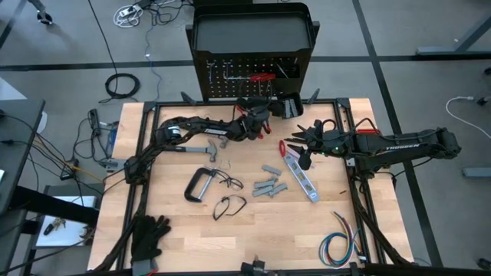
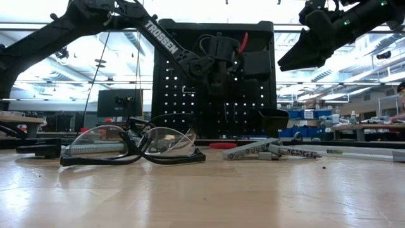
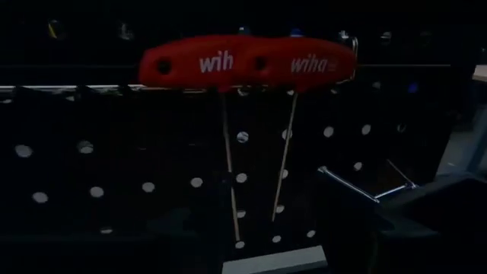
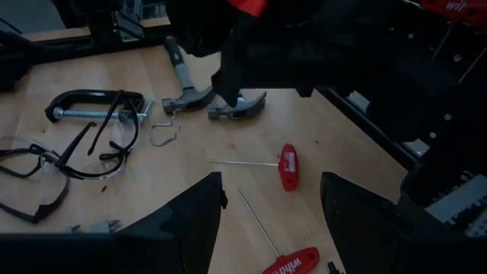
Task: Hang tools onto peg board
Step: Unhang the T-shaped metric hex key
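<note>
The black peg board (image 1: 253, 46) stands upright at the table's far edge. Two red T-handle drivers (image 3: 243, 65) hang on it. My left gripper (image 1: 257, 121) reaches level to the board's face, just below those drivers, and is part open and empty. My right gripper (image 4: 270, 186) stands open above the table, right of centre, to the right of two more red T-handle drivers (image 4: 288, 167) lying flat. Also on the table lie two hammers (image 4: 209, 99), a black C-clamp (image 1: 199, 184), grey metal pieces (image 1: 268, 185) and a silver flat bar (image 1: 303, 180). My left gripper has no tool between the fingers. The fingers come level from the table's near side toward the board. They are lifted clear of the table.
Two pairs of safety glasses (image 1: 229, 195) lie near the table's middle. Black gloves (image 1: 149, 234) lie at the near left and a coloured wire bundle (image 1: 341, 241) at the near right. A silver hook (image 3: 358, 186) and a small black bin (image 3: 445, 209) sit on the board.
</note>
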You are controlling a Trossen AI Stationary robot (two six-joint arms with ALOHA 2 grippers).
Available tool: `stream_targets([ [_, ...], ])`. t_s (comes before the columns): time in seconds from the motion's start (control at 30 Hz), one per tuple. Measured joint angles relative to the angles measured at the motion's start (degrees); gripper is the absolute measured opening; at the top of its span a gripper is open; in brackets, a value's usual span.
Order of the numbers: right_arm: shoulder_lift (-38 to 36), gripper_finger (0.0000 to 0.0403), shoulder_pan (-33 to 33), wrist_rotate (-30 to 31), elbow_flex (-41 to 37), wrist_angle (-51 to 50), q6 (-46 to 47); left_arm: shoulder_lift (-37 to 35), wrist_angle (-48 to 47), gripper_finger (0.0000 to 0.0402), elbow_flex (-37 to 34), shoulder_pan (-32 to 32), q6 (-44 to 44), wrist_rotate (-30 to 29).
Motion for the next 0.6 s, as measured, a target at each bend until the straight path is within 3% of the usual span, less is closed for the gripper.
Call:
stream_targets([
  [0.2, -0.01, 0.0229, 0.0, 0.0, 0.0, 0.5, -0.09, 0.0, -0.05, 0.0181, 0.01, 1.47, -0.74, 2.4],
  [0.6, -0.13, 0.0229, 0.0, 0.0, 0.0, 1.12, -0.22, -0.02, -2.47, 0.0209, 1.35, 3.91, -10.91, 6.69],
])
